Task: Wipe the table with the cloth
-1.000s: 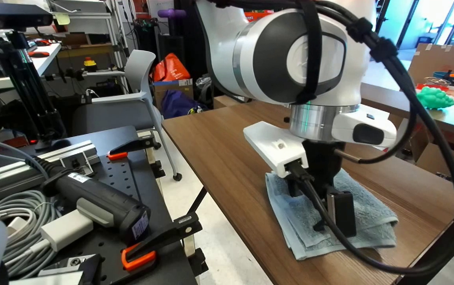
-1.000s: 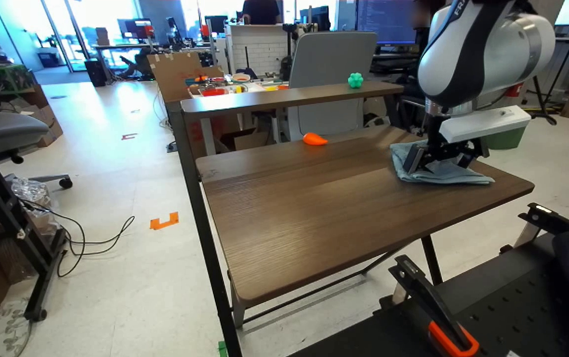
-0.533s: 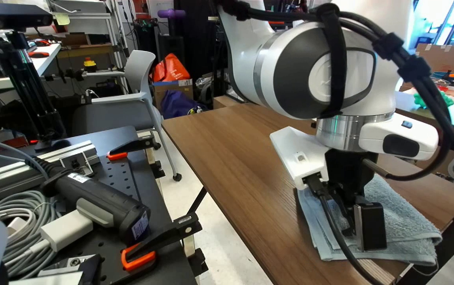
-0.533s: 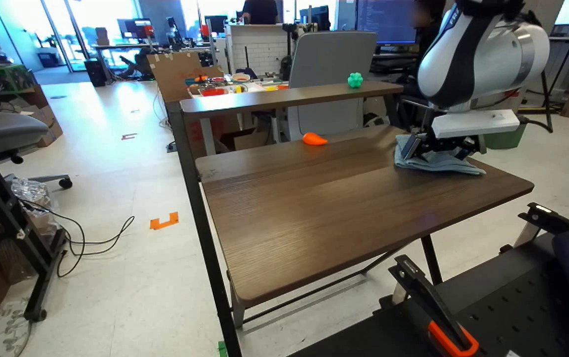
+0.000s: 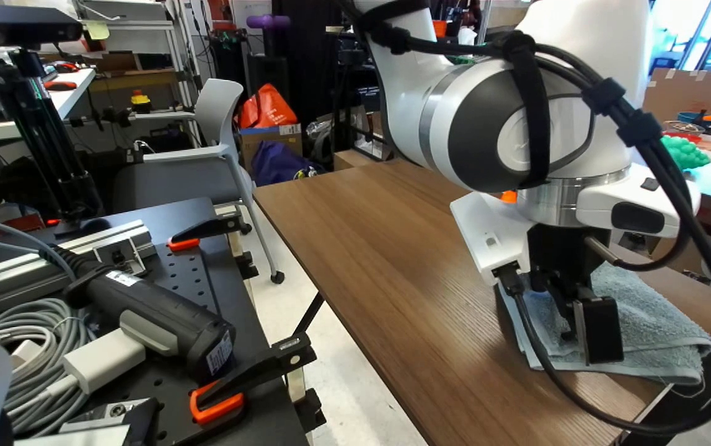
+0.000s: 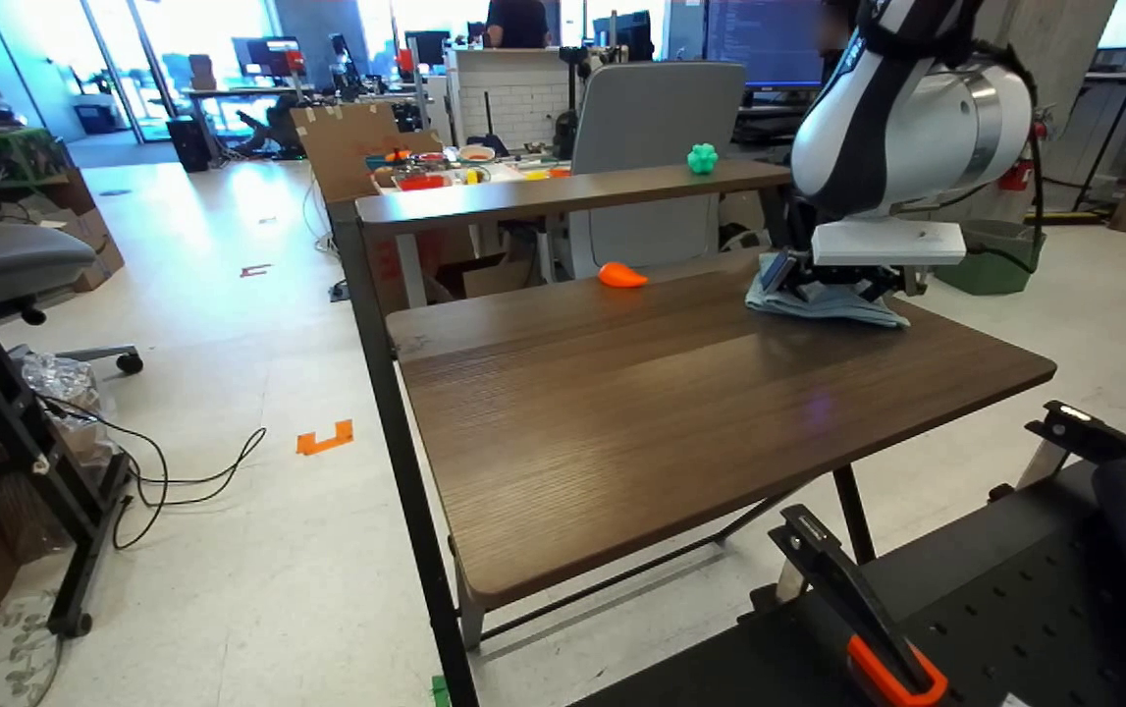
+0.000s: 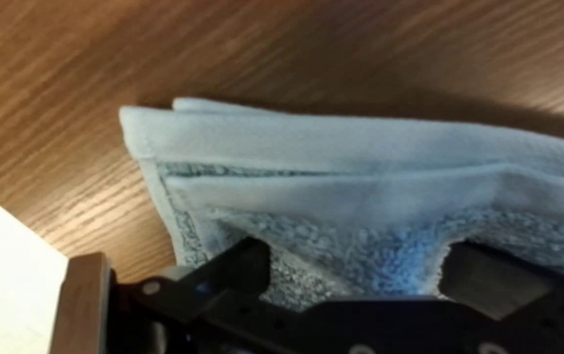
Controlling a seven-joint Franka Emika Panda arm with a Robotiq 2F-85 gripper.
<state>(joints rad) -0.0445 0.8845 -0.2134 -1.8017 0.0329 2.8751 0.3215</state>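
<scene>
Cloth (image 6: 832, 306) lies folded on the worktop (image 6: 612, 422), far right in an exterior view. The pincer (image 6: 828, 283) rests on it, spread wide; an orange object (image 6: 621, 276) lies to the left.

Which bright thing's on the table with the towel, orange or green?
The orange teardrop-shaped thing: it lies on the large brown wooden tabletop, with the grey-blue fabric towel. The bumpy green thing sits on the narrower, higher wooden board.

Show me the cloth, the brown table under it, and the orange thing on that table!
Cloth (image 7: 360, 201): in the wrist view, on its smooth pale band.
Brown table (image 6: 670, 412): in an exterior view, on a bare part of its top.
Orange thing (image 6: 618, 276): in an exterior view, on its fat round part.
</scene>
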